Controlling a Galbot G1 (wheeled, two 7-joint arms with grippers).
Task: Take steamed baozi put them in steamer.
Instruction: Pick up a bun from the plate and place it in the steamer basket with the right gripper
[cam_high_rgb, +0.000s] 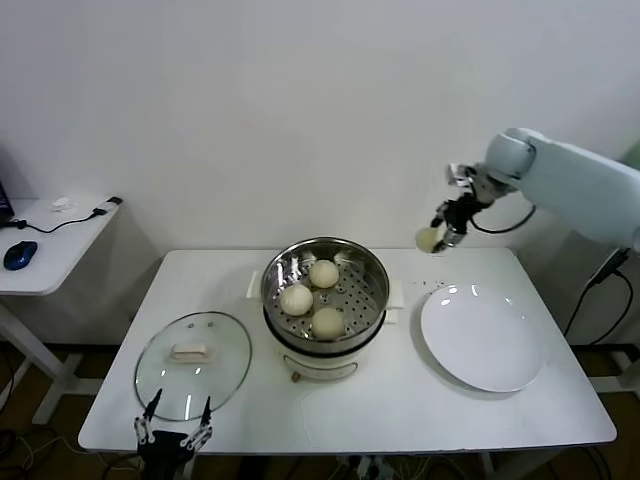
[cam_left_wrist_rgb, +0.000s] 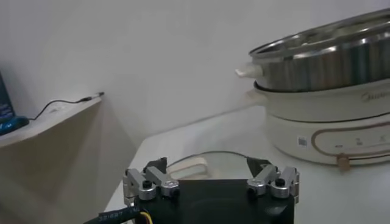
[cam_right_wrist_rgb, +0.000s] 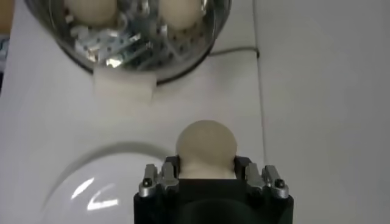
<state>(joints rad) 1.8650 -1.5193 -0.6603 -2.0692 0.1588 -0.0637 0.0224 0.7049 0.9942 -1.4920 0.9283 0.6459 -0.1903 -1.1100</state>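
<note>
A: Gripping one bun (cam_high_rgb: 428, 239), the right claw (cam_high_rgb: 440, 240) hangs above the plate (cam_high_rgb: 483, 340); steamer (cam_high_rgb: 325, 293) to its left holds three.

B: Left claw (cam_high_rgb: 173, 436) gapes, lid (cam_high_rgb: 193, 364) just ahead.

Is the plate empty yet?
Empty. The white plate shows only bare surface; three baozi sit in the steamer, and the right end effector holds the fourth.

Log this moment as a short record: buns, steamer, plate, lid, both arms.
baozi in steamer: three
fourth baozi: held in the air by the right gripper, above the table behind the plate
steamer: open, mid-table
plate: bare, on the steamer's right
glass lid: flat on the table, on the steamer's left
left gripper: jaws open, idle at the near table edge by the lid
</note>
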